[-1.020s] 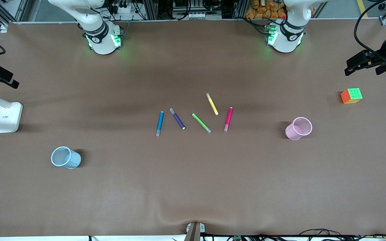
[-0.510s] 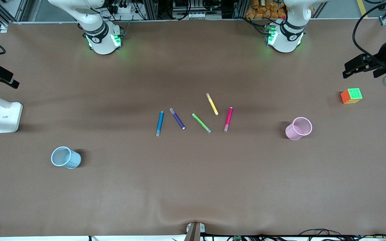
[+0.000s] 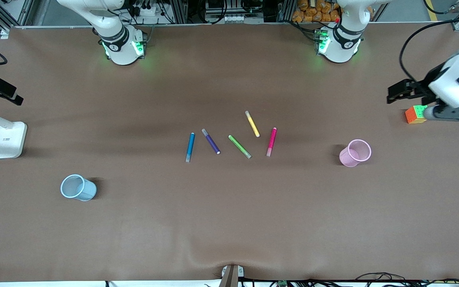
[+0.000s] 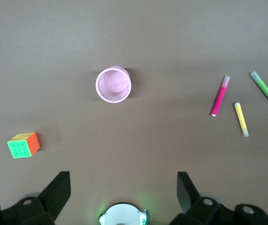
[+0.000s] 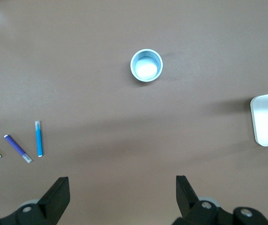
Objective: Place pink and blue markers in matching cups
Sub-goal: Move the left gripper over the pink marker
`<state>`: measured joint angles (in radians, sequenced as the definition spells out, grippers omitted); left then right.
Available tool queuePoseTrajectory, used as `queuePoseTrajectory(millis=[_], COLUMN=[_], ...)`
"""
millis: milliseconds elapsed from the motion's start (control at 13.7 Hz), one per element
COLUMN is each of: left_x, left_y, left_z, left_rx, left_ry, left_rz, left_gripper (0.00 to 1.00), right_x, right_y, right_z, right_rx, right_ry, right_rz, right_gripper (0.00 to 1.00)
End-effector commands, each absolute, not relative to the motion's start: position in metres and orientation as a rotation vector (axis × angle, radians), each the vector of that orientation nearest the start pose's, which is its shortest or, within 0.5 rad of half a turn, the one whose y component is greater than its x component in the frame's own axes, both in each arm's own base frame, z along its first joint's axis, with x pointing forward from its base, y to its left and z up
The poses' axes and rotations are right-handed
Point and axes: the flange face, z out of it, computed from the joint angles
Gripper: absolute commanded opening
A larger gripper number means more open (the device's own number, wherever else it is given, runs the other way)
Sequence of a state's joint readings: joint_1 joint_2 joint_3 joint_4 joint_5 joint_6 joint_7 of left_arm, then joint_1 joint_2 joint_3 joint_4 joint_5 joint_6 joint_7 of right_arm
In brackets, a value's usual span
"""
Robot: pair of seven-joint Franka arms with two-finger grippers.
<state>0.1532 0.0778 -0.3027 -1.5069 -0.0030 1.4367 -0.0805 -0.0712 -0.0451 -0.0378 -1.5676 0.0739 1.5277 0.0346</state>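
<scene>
Five markers are lying in a loose row at the middle of the table (image 3: 229,223). The blue marker (image 3: 190,147) is sitting at the row's right-arm end, the pink marker (image 3: 271,141) at its left-arm end. Between them are lying the purple marker (image 3: 210,141), green marker (image 3: 239,146) and yellow marker (image 3: 252,123), none touching.

The blue cup (image 3: 78,187) is standing upright toward the right arm's end of the table, nearer the front edge than the markers. The pink cup (image 3: 355,152) is standing upright toward the left arm's end, well apart from the pink marker. Both cups are showing empty in the wrist views.

The left gripper (image 4: 123,194) is hanging in the air with fingers spread wide, holding nothing, over the colour cube (image 3: 414,114) by the left arm's end edge.

The right gripper (image 5: 122,196) is also spread wide and empty, hanging over the right arm's end edge beside the white lamp.
</scene>
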Motion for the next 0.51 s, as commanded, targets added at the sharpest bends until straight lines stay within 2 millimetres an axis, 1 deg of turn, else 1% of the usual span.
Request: queuePoseTrajectory(millis=[0,73,146,219,292,364,437], left_x=[0.574,0.578,0.579,0.580,0.582,0.584,0.584], left_y=[-0.105,-0.119,-0.139,-0.154,-0.164,-0.170,-0.182], left_z=[0.594,0.587,0.577,0.566,0.557,0.547,0.537], left_rx=[-3.167,-3.169,-3.164,-3.156,-3.151,-3.148,-3.143], left_ry=[0.143,0.169,0.176,0.144,0.109,0.103,0.122], left_rz=[0.265,0.281,0.309,0.342,0.365,0.388,0.410], left_gripper=[1.00,1.00,1.00,1.00,1.00,1.00,1.00], right_x=[0.532,0.532,0.533,0.532,0.532,0.532,0.533], right_y=[-0.054,-0.053,-0.053,-0.054,-0.055,-0.055,-0.054], right_z=[0.651,0.651,0.651,0.651,0.651,0.651,0.651], right_rx=[-3.065,-3.066,-3.065,-3.065,-3.067,-3.065,-3.065], right_ry=[0.220,0.218,0.220,0.220,0.225,0.222,0.223], right_rz=[-0.011,-0.011,-0.009,-0.011,-0.011,-0.009,-0.009], right_gripper=[1.00,1.00,1.00,1.00,1.00,1.00,1.00])
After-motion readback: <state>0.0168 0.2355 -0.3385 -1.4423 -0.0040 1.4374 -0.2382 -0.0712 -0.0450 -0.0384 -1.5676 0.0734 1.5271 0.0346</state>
